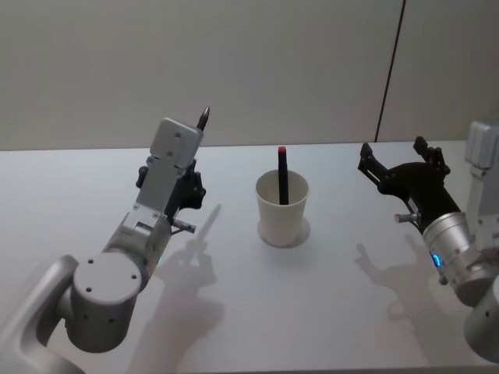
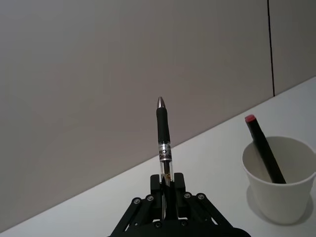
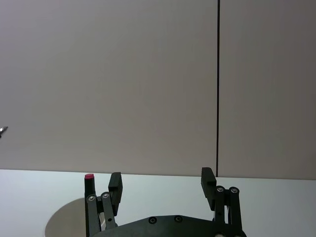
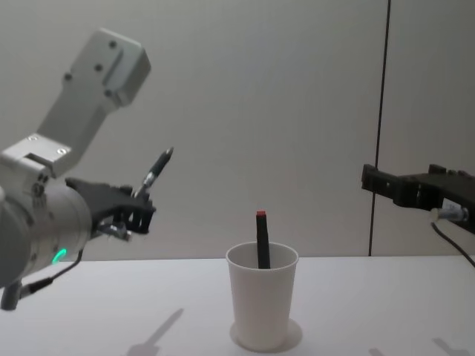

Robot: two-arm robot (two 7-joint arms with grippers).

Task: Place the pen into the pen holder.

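White tabletop (image 1: 351, 312): our left gripper (image 2: 167, 183), at nine o'clock from the pen holder (image 1: 282, 216), grasps the pen (image 2: 163, 133); our right gripper (image 3: 162, 183), at three, stands released.

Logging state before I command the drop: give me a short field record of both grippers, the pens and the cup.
pen holder: white paper cup, upright on the table
in cup: black pen with red end, leaning
left gripper: shut on clear-barrelled pen, raised left of the cup
held pen: tip up, tilted, not yet over the cup
right gripper: open, empty, raised right of the cup
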